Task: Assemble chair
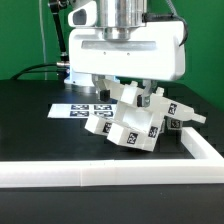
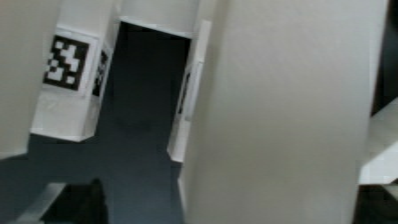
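Observation:
The chair's white pieces (image 1: 132,127) are joined together at the table's middle, their black-and-white tags facing several ways. My gripper (image 1: 140,97) is down over the top of the chair, jaws wide apart. In the wrist view a broad white panel (image 2: 276,110) stands between the dark fingertips (image 2: 75,203), close to one finger and with a gap to the other. Beside it is a narrower white piece (image 2: 71,75) with a tag. I cannot tell whether either finger touches the panel.
The marker board (image 1: 78,108) lies flat on the black table on the exterior view's left of the chair. A long white border frame (image 1: 110,173) runs along the front and up the exterior view's right side (image 1: 205,148). Cables hang behind the arm.

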### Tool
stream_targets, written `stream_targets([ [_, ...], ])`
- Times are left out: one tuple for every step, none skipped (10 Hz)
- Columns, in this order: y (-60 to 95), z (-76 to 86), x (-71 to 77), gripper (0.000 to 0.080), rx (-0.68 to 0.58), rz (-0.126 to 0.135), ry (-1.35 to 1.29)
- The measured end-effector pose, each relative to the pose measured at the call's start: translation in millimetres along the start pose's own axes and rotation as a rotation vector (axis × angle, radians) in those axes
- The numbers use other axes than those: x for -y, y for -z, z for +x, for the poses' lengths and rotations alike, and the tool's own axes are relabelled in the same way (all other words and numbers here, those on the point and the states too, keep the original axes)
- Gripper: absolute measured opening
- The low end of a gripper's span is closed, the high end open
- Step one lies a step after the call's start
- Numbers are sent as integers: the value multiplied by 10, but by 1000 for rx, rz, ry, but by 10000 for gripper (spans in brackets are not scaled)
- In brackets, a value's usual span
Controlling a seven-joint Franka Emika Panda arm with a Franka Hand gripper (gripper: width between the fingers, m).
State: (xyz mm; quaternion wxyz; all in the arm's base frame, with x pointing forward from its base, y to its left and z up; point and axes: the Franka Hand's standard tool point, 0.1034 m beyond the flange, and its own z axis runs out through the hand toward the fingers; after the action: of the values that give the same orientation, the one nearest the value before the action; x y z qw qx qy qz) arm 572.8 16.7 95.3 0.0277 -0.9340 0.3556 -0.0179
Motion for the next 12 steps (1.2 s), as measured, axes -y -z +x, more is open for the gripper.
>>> stream_targets([
  [81, 11, 29, 649, 10, 2, 2],
  [203, 31, 50, 649, 19, 8, 3],
  [330, 59, 61, 649, 23, 16, 2],
  [419, 48, 75, 649, 24, 25, 0],
  [481, -4, 51, 649, 21, 35, -6],
  [494, -86, -11, 649, 16, 43, -10],
  [481, -141, -74, 649, 20, 48, -26],
  [460, -187, -72, 649, 24, 46, -28],
  [459, -184, -69, 649, 23, 46, -23],
  [459, -183, -71, 649, 23, 46, -23],
  [453, -193, -70, 649, 24, 45, -26],
  [404, -271, -97, 649, 35, 38, -65],
])
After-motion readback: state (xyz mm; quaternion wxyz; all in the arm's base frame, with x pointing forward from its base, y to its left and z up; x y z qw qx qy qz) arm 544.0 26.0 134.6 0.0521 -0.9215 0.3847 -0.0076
